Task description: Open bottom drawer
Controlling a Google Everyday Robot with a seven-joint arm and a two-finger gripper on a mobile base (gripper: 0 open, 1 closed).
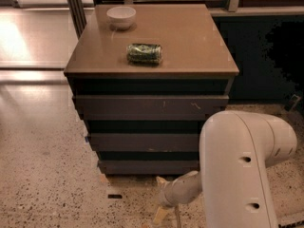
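The bottom drawer [142, 166] is the lowest and narrowest of three dark brown handleless fronts in the cabinet, and it sits flush and closed. My gripper [160, 197] hangs low over the floor just in front of the drawer's right half, a little below its lower edge. Its fingers are spread apart, with one fingertip [161, 180] close to the drawer front and the other nearer the floor. It holds nothing. My white arm [237, 170] fills the lower right and hides the right ends of the lower drawers.
The cabinet top [190, 42] carries a white bowl [121, 17] at the back left and a green can [144, 53] lying on its side. The middle drawer [142, 141] and the scratched top drawer [147, 107] are shut. The speckled floor [47, 184] lies to the left.
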